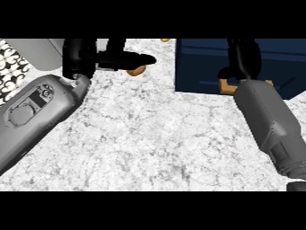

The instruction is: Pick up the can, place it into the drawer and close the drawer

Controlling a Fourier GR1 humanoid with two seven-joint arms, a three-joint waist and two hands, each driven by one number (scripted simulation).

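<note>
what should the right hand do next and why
Probably push the drawer shut with the right hand. It is already over the dark blue drawer, at its orange-tan handle, partly hidden. The left hand is up at the far left, by another orange object.

Dark blue drawer (pixel 202 67) open, top right; can unseen.

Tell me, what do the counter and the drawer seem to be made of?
The counter looks like polished stone, perhaps marble: white with grey mottled veins. The drawer looks painted or lacquered, maybe wood or metal: flat dark blue faces, no grain visible.
</note>
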